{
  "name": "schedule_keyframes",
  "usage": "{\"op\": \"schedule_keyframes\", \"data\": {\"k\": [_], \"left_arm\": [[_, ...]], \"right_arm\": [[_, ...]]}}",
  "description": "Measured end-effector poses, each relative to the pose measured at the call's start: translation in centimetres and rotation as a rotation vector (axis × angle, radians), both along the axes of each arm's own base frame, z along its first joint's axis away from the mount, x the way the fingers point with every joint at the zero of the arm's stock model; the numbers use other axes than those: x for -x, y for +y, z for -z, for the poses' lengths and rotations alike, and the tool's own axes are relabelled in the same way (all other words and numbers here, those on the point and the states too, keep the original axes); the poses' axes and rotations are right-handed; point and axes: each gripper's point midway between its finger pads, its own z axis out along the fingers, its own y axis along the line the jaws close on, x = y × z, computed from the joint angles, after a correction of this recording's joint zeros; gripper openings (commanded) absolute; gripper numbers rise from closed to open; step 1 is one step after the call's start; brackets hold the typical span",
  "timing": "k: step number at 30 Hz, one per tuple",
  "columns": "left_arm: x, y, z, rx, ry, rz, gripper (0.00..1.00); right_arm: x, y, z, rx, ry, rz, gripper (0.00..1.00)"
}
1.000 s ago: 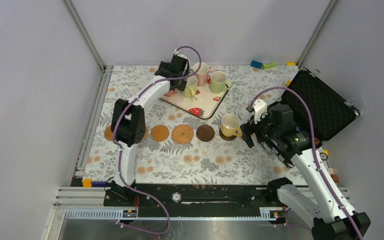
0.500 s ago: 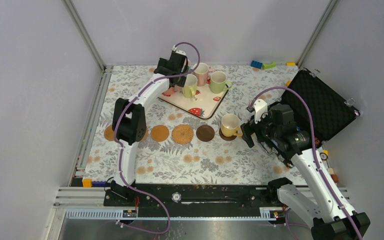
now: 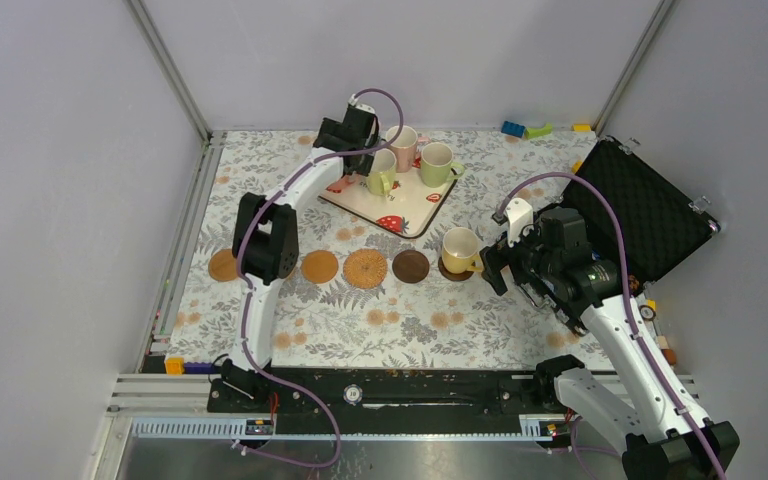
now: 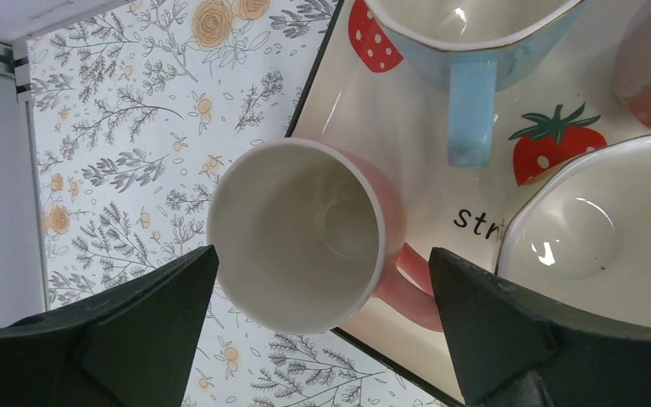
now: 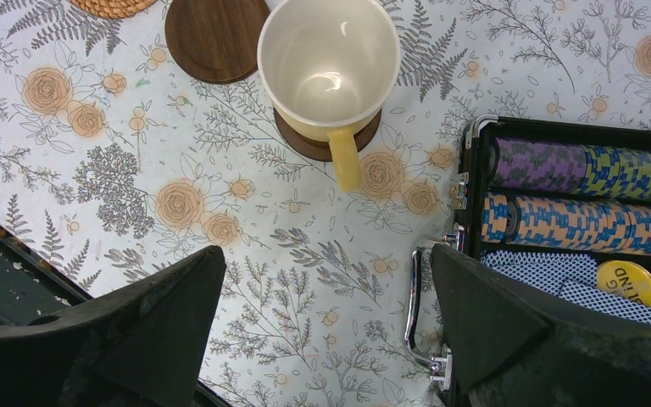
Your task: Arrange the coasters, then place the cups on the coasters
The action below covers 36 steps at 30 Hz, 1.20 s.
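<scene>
From above, we see the left pincer (image 3: 344, 148) reaching over the strawberry tray (image 3: 412, 212) at the far side of the table (image 3: 390, 325), where several cups stand close together. Nearer us the coasters lie in a row: the tan coaster (image 3: 320, 266), woven coaster (image 3: 365, 268) and dark brown coaster (image 3: 411, 265) are bare. The yellow cup (image 3: 459, 246) sits on the end one, just beside the right pincer (image 3: 496, 266).

In the left wrist view the fingers stand wide apart with nothing held. The pink cup (image 4: 297, 233) is straight below, mouth up, on the tray's corner and between the two fingers. Its handle points toward the right-hand finger, roughly along the closing line. The blue cup (image 4: 466, 42) stands just beyond it. We judge that this arm, the nearer one, should drop straight down, minding that handle.

In the right wrist view the fingers are likewise apart and empty. The yellow cup lies ahead of them on its coaster, with its handle pointing back toward the pincer.
</scene>
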Motion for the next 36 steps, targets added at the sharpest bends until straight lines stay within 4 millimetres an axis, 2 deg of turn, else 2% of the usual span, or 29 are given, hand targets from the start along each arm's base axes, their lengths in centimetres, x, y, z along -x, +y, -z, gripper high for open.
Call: {"op": "schedule_keyframes", "data": {"k": [6,10,15,21,27,31,34,36], "left_arm": [[0.1,0.1,0.1,-0.010,0.005,0.005,0.99],[0.9,0.6,0.4,-0.016,0.018,0.005,0.99],[2.2,1.7,0.0,-0.025,0.031,0.000,0.99],[2.5,3.6,-0.2,-0.031,0.028,-0.022,0.99],[3.1,5.2,1.7,-0.035,0.063,-0.037,0.99],[3.9,5.5,3.1,-0.022,0.094,-0.025,0.97],[4.1,5.0,3.7,0.005,0.114,0.003,0.93],[4.1,4.5,3.9,0.023,0.120,0.021,0.84]], "right_arm": [[0.0,0.0,0.0,-0.001,0.002,-0.001,1.00],[0.0,0.0,0.1,-0.001,0.003,-0.001,1.00],[0.0,0.0,0.1,-0.001,0.004,-0.002,1.00],[0.1,0.0,0.1,-0.001,0.005,-0.002,1.00],[0.1,0.0,0.1,-0.001,0.004,-0.002,1.00],[0.1,0.0,0.1,-0.001,0.004,-0.002,1.00],[0.1,0.0,0.1,-0.001,0.004,-0.002,1.00],[0.1,0.0,0.1,-0.001,0.004,-0.002,1.00]]}}
